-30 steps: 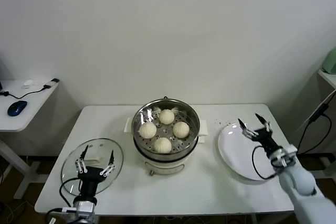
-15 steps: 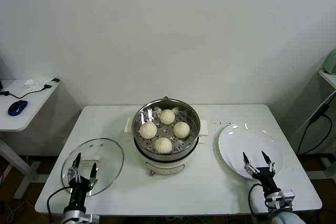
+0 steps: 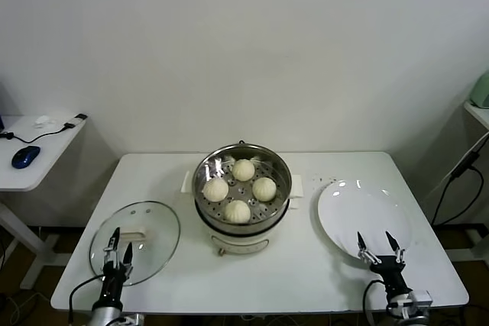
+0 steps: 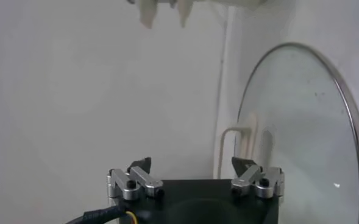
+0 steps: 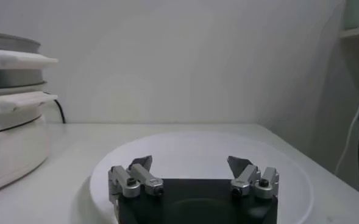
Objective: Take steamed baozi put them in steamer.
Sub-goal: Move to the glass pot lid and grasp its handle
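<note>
Head view, lower edge of frame first: my left gripper (image 3: 117, 247) sits at lower left, fingers spread, nothing between them, over the near rim of the round glass lid with a white handle (image 3: 145, 228). My right gripper (image 3: 380, 247) sits at lower right, likewise spread and unloaded, at the near edge of the flat white plate (image 3: 365, 211). Both wrist views agree: fingertips apart, nothing held.

Plate is bare. Lid lies flat on the white table (image 3: 306, 272), well apart from the pot.

Centre of frame, farther back: the round shiny steel steamer on its cream-white electric base (image 3: 241, 198), standing uncovered. All four small round cream-white steamed baozi (image 3: 238, 210) rest on the perforated tray inside, one toward each side, near each other; I cannot tell if any touch.

Judgement: transfer looks complete, none left outside the pot. Step in hand reads as parking both arms. To do it well: keep both grippers low and near the table's front edge, away from the pot handles, and keep the left fingertips off the lid so nothing gets dragged. If covering is wanted, the lid handle is the grasp point; approach from above.
</note>
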You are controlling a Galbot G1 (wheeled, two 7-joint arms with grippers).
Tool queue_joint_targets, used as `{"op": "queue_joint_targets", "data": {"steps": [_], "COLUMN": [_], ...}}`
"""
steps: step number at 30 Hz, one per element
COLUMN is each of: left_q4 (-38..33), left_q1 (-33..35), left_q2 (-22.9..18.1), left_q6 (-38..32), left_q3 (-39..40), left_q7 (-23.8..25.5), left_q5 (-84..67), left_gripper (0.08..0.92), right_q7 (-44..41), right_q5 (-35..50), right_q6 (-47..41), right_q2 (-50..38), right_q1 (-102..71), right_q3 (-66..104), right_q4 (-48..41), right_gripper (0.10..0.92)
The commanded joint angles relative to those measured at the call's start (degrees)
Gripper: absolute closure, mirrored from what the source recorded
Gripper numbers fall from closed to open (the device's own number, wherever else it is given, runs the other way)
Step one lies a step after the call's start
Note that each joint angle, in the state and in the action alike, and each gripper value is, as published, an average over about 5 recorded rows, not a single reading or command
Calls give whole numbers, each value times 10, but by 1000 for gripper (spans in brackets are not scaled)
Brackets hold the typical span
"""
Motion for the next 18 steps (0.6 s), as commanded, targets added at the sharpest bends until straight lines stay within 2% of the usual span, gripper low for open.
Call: {"op": "queue_joint_targets", "data": {"steps": [1, 11, 18], "left_q4": [38, 66, 76], "left_q1": [-41, -82, -86], "left_q2": [5, 7, 14], "left_q6": [17, 15, 15], "left_q3": [0, 10, 14], "left_q7": [-15, 3, 13], "left_q5": [48, 47, 43], "left_gripper": [177, 177, 182], "right_q7": [3, 3, 1], "right_q5": [-7, -9, -11], "right_q6": [-3, -5, -6], "right_q2": [11, 12, 12], "right_q1": [-15, -19, -19], "right_q3": [8, 8, 9], "right_q4": [21, 28, 30], "right_gripper": [203, 203, 203]}}
